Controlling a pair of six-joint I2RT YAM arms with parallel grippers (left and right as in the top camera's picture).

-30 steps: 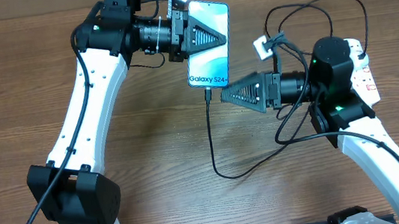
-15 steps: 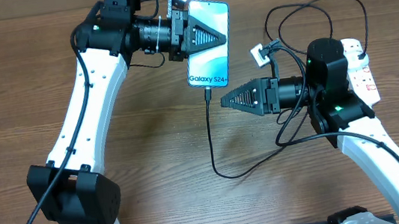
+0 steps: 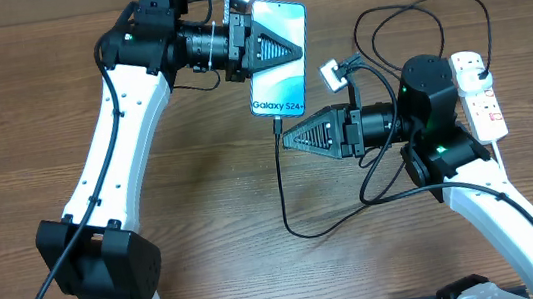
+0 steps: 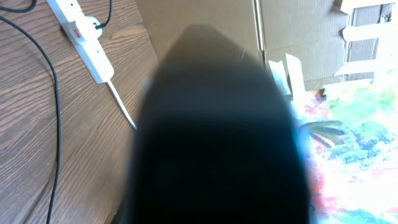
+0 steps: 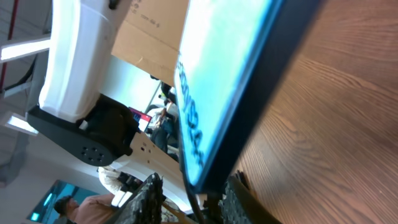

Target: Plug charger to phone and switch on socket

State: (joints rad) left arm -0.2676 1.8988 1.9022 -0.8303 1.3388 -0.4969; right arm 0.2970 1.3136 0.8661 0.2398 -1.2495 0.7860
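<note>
**Spotter:** What have you got on screen?

**Operator:** While I have the overhead view up, I'll start on my left. My left gripper (image 3: 296,53) is clamped across the phone (image 3: 281,102), a slim rectangular smartphone with a light blue screen and dark edges. It sits at the top centre, screen up. It's held up above the brown wooden table (image 3: 203,207).

**Spotter:** And the charger?

**Operator:** The charger (image 3: 282,178), a long thin black cable, meets the phone's bottom edge with its connector tip. It runs down the table, curves right and loops up toward the far right.

**Spotter:** Your right side?

**Operator:** My right gripper (image 3: 286,139) lies level just below the phone, tips at the cable. On my right wrist view the fingers (image 5: 148,196) stand either side of the cable, under the phone's edge. Whether they pinch it, I can't tell.

**Spotter:** The socket?

**Operator:** The socket (image 3: 483,105), a white oblong power strip with red switches, lies at the far right. The charger's white plug (image 3: 480,67) sits in its upper end. I can't read the switch position.
</note>
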